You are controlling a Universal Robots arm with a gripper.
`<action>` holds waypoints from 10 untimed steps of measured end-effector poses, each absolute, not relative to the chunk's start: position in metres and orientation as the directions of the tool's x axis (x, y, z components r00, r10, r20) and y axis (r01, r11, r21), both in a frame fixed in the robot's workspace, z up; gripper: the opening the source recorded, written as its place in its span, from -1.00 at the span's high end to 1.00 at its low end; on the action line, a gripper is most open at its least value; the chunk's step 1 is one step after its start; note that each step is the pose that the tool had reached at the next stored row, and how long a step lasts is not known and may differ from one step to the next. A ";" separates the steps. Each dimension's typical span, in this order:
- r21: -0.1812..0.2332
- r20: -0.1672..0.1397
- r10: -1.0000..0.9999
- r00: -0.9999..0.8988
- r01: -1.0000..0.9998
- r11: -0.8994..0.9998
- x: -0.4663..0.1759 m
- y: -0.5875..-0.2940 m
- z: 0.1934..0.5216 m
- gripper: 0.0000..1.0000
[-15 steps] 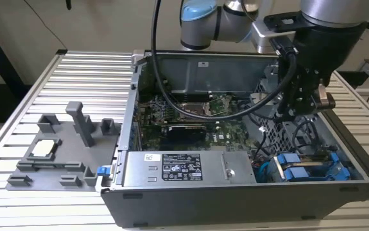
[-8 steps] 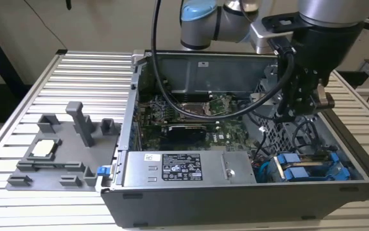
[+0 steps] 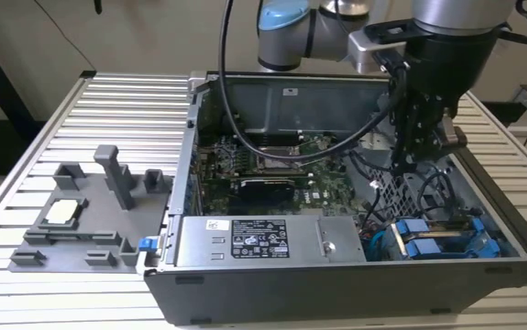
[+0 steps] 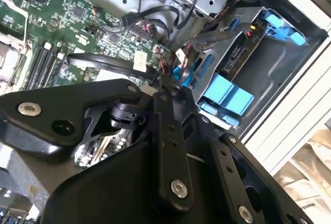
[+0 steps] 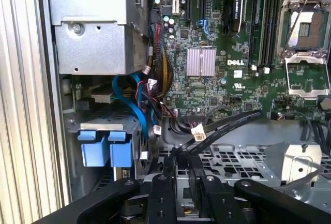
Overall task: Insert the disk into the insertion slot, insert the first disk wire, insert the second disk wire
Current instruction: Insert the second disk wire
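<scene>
The disk shows by its two blue carrier tabs (image 3: pixel 419 238) (image 5: pixel 106 149) (image 4: pixel 229 93). It sits inside the insertion slot (image 3: pixel 483 251) (image 5: pixel 103 124) (image 4: pixel 274 63), a grey cage at the near corner of the open computer case on the exterior view's right. My gripper (image 3: pixel 408 165) (image 4: pixel 168 87) (image 5: pixel 180 162) hangs inside the case, just above and behind that cage. It is still part open around the end of a flat black disk wire (image 5: pixel 227 123) (image 4: pixel 103 61) that carries a small white tag (image 5: pixel 198 131) (image 4: pixel 139 61). The wire's end itself is hidden between the fingers.
A grey power supply box (image 3: pixel 244 240) (image 5: pixel 93 38) lies beside the cage. The green motherboard (image 3: pixel 263 172) (image 5: pixel 217 69) fills the case floor. Blue and coloured cables (image 5: pixel 139 105) bunch between them. A perforated grey bracket (image 5: pixel 232 159) sits under the gripper. A grey fixture (image 3: pixel 80 213) stands on the slatted table.
</scene>
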State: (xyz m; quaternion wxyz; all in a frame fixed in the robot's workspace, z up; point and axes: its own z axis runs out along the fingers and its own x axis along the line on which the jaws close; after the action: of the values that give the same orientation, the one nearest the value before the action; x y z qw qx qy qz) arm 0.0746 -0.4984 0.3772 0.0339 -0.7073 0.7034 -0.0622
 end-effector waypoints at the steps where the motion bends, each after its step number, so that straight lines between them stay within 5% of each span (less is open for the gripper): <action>1: -0.135 0.054 -0.999 0.003 -0.991 -0.010 0.074 -0.497 0.377 0.47; 10: -0.137 0.081 -0.997 0.003 -0.990 -0.014 0.071 -0.492 0.364 0.47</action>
State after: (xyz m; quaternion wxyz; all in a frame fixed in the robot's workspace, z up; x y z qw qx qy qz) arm 0.0708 -0.4924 0.3638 0.0201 -0.7078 0.7019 -0.0773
